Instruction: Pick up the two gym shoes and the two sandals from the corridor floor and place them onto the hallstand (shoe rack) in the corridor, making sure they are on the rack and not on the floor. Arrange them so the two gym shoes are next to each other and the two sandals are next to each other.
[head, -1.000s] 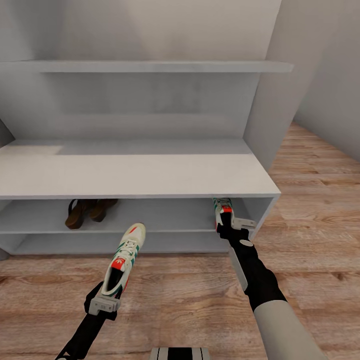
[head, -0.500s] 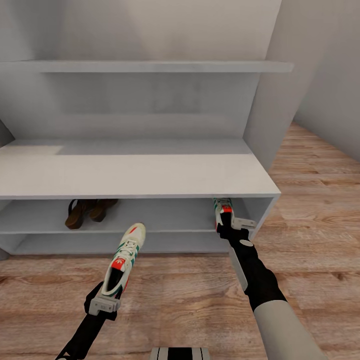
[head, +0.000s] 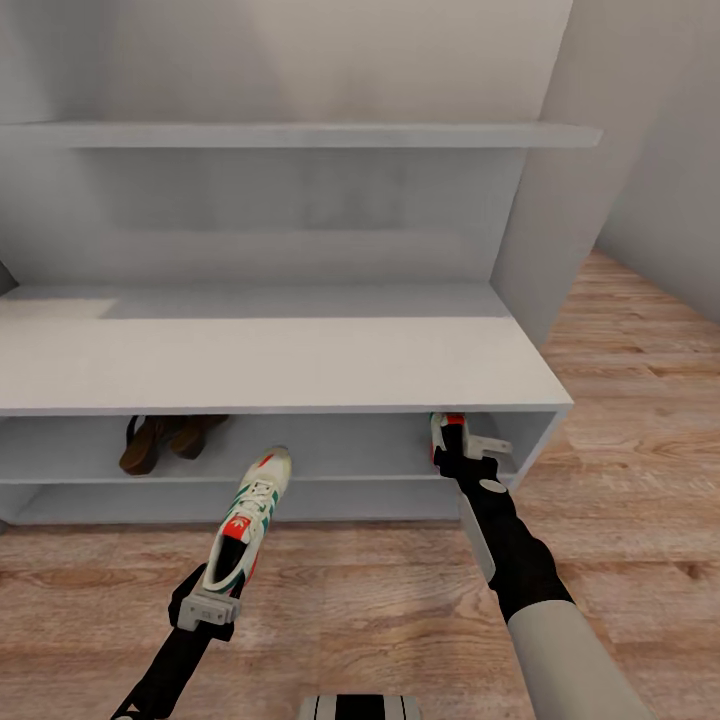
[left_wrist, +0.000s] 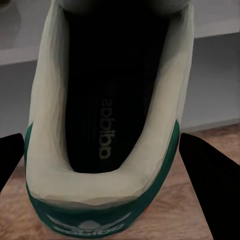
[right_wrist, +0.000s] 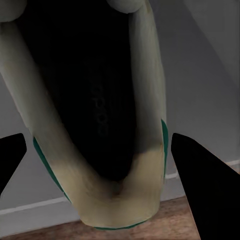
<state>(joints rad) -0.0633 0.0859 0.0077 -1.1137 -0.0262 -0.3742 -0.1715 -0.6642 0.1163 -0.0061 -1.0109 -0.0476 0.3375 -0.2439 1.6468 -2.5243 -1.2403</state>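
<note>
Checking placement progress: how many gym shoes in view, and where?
2. One gym shoe is held by the left gripper above the floor; the other is in the right gripper, partly inside the hallstand shelf.

My left gripper (head: 207, 608) clamps the heel of one gym shoe (head: 247, 515), toe pointing away from me toward the hallstand (head: 280, 362), above the corridor floor (head: 370, 590). My right gripper (head: 462, 452) reaches under the thick top, gripping the second gym shoe (head: 447, 432) at the upper tier's right end. Beyond and left of my left gripper, the two sandals (head: 160, 440) sit side by side on that tier.
</note>
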